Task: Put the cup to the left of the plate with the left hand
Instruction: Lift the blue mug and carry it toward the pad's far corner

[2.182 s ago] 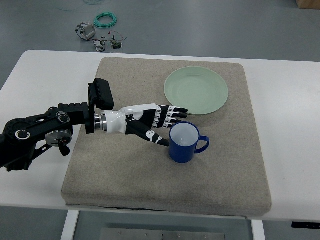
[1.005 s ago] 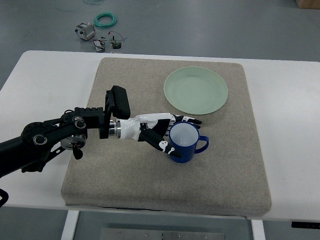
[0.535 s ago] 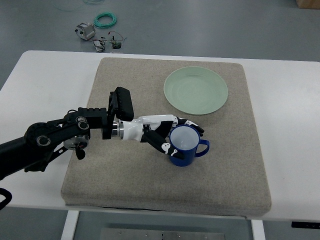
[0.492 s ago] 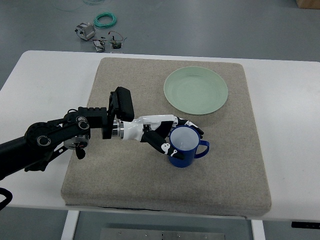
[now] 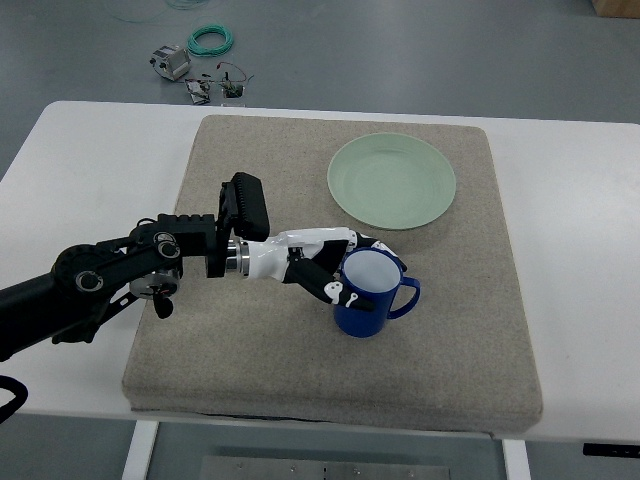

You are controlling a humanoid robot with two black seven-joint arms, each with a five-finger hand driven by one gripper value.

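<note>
Just below centre frame on the mat, the blue mug point(image 5: 366, 295), rigid, glossy and probably slippery, seems clasped around its body by the left hand point(image 5: 325, 268), handle facing right.

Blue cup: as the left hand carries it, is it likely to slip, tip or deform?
The blue cup looks rigid and glazed, so probably stiff but somewhat slippery. The left hand wraps its side opposite the handle; it appears empty, so likely light. Its tall shape could tip if released tilted.
</note>
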